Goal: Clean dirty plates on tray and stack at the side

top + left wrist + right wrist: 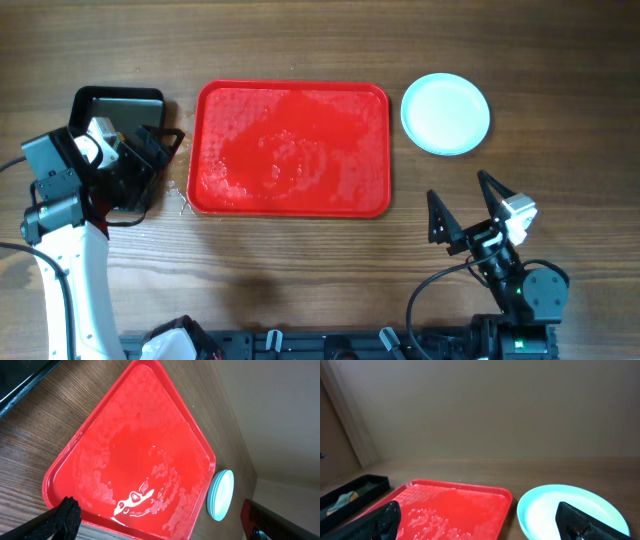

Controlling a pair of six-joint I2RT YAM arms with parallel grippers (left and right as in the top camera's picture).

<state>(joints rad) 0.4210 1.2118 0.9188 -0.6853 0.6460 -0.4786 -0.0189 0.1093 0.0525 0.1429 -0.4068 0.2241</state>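
Note:
The red tray [290,150] lies mid-table, wet with streaks and droplets, and nothing is on it. The pale-blue plates [445,113] sit stacked on the table to the right of the tray; the stack also shows in the left wrist view [221,495] and the right wrist view [545,510]. My left gripper [165,150] is open and empty at the tray's left edge, over the black tray. My right gripper [457,188] is open and empty, in front of the plate stack and apart from it.
A black tray [120,100] stands left of the red tray, partly under my left arm. A sponge [342,500] lies in it. Water droplets [180,200] lie on the wood by the red tray's front left corner.

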